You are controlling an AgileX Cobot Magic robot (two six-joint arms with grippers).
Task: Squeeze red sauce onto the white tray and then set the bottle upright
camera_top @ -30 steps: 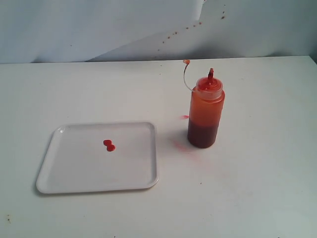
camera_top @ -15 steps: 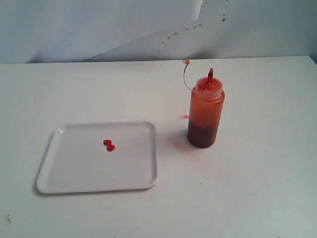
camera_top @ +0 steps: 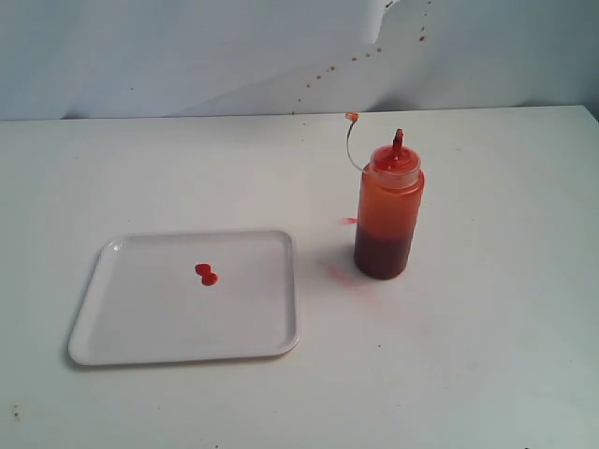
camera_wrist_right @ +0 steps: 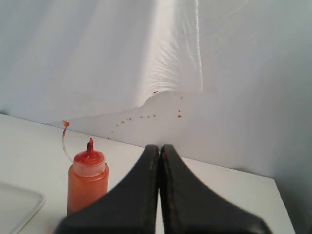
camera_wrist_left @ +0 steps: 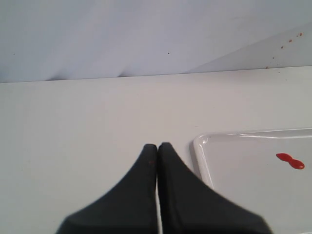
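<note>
Zero change is noted over the last second: sauce [camera_top: 207,274] lies on the tray [camera_top: 150,323], well to the right of the left pincer [camera_wrist_left: 157,146], and the bottle [camera_top: 387,210] stands upright ahead of the right pincer [camera_wrist_right: 160,147], so the task is judged done. Both pincers are clenched, empty, touching nothing.

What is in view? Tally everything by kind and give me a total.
Tray: 1
Bottle: 1
Sauce dollop: 1
Grippers: 2, left gripper and right gripper, both shut
Total: 5
</note>
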